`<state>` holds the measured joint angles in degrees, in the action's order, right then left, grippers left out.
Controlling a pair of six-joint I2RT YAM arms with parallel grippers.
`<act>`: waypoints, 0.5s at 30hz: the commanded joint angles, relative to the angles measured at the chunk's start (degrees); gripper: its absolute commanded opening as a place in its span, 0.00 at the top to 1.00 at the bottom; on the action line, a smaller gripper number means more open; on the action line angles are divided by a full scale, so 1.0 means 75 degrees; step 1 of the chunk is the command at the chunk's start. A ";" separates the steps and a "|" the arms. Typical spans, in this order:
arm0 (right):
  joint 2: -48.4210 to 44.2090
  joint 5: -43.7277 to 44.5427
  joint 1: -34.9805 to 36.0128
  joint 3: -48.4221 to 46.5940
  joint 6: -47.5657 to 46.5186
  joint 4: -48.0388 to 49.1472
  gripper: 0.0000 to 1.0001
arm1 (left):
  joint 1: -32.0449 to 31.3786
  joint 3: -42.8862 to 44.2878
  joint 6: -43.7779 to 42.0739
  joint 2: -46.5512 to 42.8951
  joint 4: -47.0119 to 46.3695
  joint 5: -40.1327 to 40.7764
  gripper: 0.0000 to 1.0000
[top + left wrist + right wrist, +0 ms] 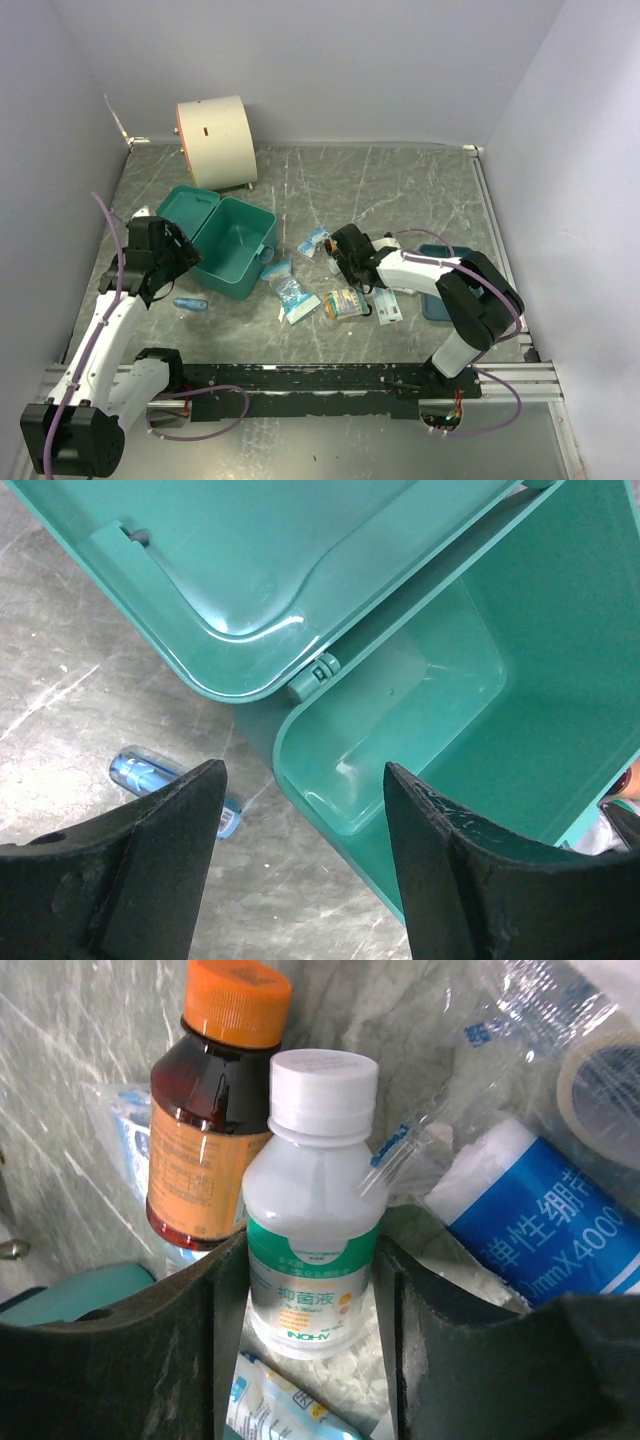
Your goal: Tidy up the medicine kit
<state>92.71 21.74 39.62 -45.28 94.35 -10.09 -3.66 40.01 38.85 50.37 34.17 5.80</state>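
So I'm looking down at the medicine kit (225,282), and it's sitting open at the left-middle of the table (400,190), with its lid (188,208) flipped back toward the left wall. The left gripper (185,265) is hovering right at the kit's near-left corner. On its wrist cam the fingers (170,830) are spread wide and gripping nothing, with just the box corner and the hinge (315,673) showing below them. A little blue vial (190,303) is lying on the table just beside that corner. Over on the other side, the right gripper (338,255) is reaching into the pile of packets (295,295) just right of the kit. Its wrist cam is showing a white bottle (312,1230) with a white cap and a green label sitting between the fingers. They're hugging both sides of it, but I can't tell if it's actually clamped. A brown bottle (205,1130) with an orange cap is touching it on the left, and a blue-labelled roll (545,1215) in a clear bag is lying to its right. The cream drum (215,140) is sitting at the back.
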 commanded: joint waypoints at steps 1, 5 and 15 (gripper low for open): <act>0.0334 0.0671 -0.0004 -0.0096 -0.0140 -0.0446 0.58 | 0.0055 0.0244 0.0057 -0.0173 0.0072 -0.0007 0.21; 0.0199 0.0775 0.0033 -0.0007 -0.0336 -0.0428 0.72 | 0.0055 0.0255 0.0083 -0.0262 0.0096 0.0045 0.20; -0.1142 0.1755 0.0208 -0.0063 -0.1590 -0.0801 0.74 | 0.0055 0.0220 0.0226 -0.0756 0.0176 0.0252 0.25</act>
<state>89.23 28.01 40.40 -44.56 89.10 -14.06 -3.68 40.01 39.72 46.78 34.96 6.09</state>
